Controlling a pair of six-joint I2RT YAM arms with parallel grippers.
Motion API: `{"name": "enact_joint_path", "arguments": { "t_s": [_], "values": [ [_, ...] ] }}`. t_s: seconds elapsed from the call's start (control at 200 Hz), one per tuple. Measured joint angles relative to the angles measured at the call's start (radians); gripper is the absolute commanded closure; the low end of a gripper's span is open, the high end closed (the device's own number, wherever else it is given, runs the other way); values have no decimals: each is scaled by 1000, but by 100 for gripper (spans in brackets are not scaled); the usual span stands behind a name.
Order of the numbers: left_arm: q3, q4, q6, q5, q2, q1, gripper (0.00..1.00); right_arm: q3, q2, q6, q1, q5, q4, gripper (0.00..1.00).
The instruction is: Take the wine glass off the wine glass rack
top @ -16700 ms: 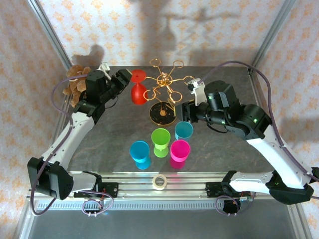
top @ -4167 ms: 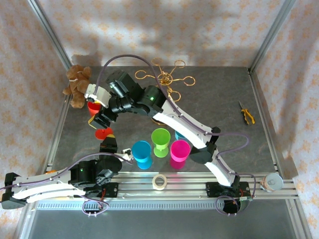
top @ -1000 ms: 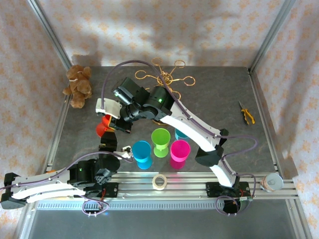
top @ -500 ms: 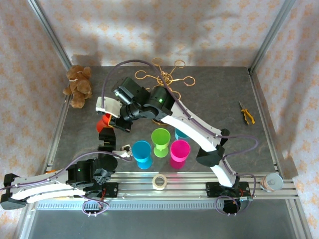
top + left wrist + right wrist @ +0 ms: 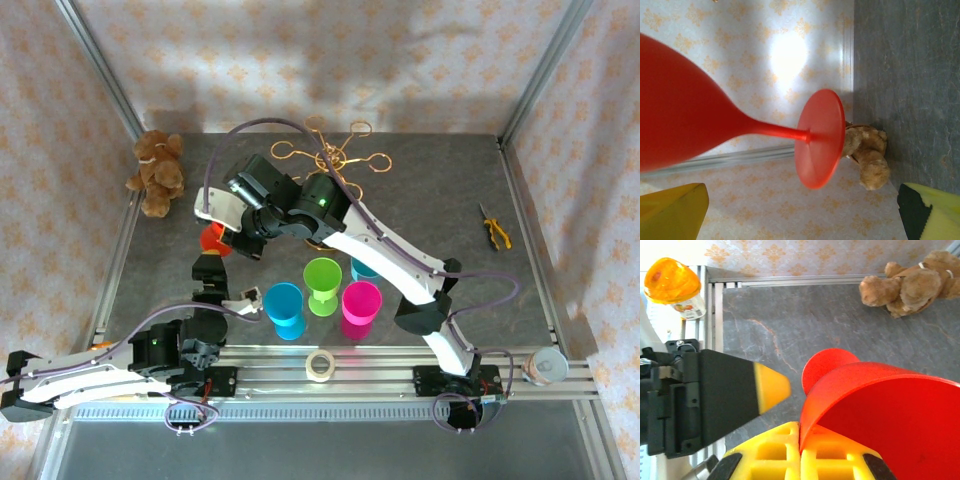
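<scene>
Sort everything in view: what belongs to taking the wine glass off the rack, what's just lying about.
Job: red wine glass, gold wine glass rack, right gripper gripping the glass.
Lying about: teddy bear, blue cup, green cup, pink cup, teal cup, tape roll, pliers, orange jar.

Red wine glass (image 5: 213, 238), clear of the rack, sits over the worktop's left side with its rim pinched in the right gripper (image 5: 800, 450). Gold wire wine glass rack (image 5: 325, 157) stands upright mid-worktop, loops spread.
</scene>
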Motion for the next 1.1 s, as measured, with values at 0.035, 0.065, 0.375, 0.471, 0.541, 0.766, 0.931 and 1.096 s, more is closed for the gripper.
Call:
{"name": "enact_joint_path", "arguments": {
  "t_s": [0.035,0.065,0.375,0.471,0.541,0.766,0.931,1.096],
  "values": [
    [0,3,0,-3,-2,0,1,0,-1,3,0,14,0,100],
    [0,5,0,-3,-4,0,1,0,-1,6,0,24,0,100],
    [4,16,0,-10,-32,0,1,-46,-2,60,-12,103,0,100],
    [10,16,0,-14,-46,0,1,-82,-5,79,-19,119,1,100],
    [21,15,-2,-23,-51,0,1,-109,-6,93,-23,131,3,100],
    [43,6,-5,-32,-54,0,2,-181,-6,143,-40,147,11,100],
    [80,-31,-25,-34,-74,0,2,-228,-14,168,-51,150,26,100],
    [97,-97,-63,-37,-78,0,2,-269,-19,192,-51,153,41,100]
  ]
}}
